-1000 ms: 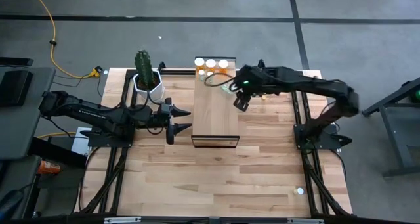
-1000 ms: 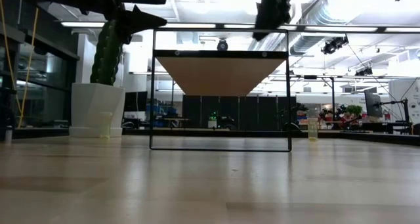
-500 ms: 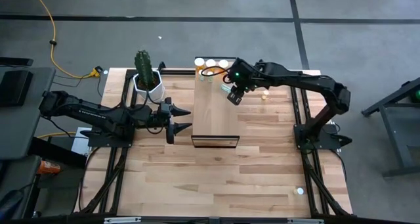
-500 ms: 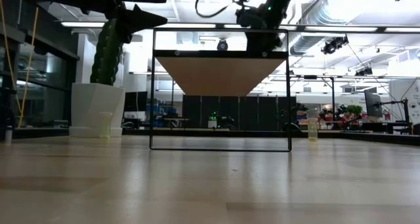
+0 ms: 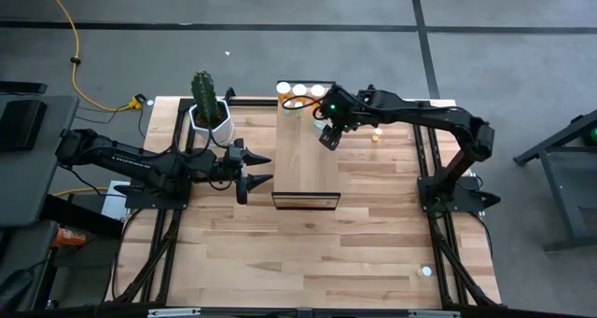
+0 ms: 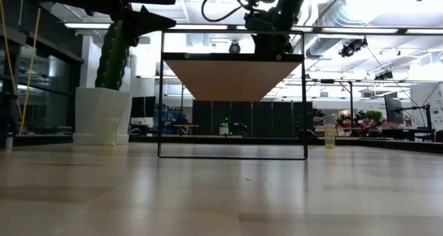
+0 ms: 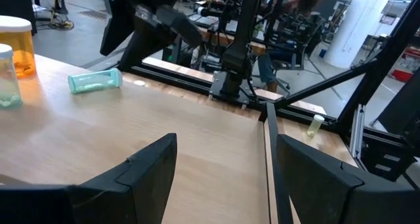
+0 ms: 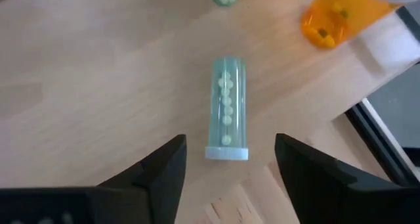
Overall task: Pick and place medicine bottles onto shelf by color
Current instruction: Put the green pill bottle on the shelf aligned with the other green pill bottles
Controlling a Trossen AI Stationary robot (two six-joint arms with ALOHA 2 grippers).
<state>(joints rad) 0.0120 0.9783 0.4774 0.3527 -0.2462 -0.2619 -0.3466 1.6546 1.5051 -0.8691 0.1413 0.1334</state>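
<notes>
One camera looks straight down on the whole table, another sits at tabletop height looking level under the shelf into the room. Each wrist camera looks past its own fingers (the right one close above a lying green bottle); the left wrist view shares that bottle.

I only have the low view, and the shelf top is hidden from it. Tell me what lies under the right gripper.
Observer: A pale green bottle lies on its side on top of the shelf, between the open fingers of the right gripper and touching neither.
Operator: Now list what else is up there.
Observer: Three white-capped bottles stand in a row at the shelf's far end.
Operator: Report the left arm.
Observer: The left gripper is open beside the shelf's left edge, holding nothing.
</notes>
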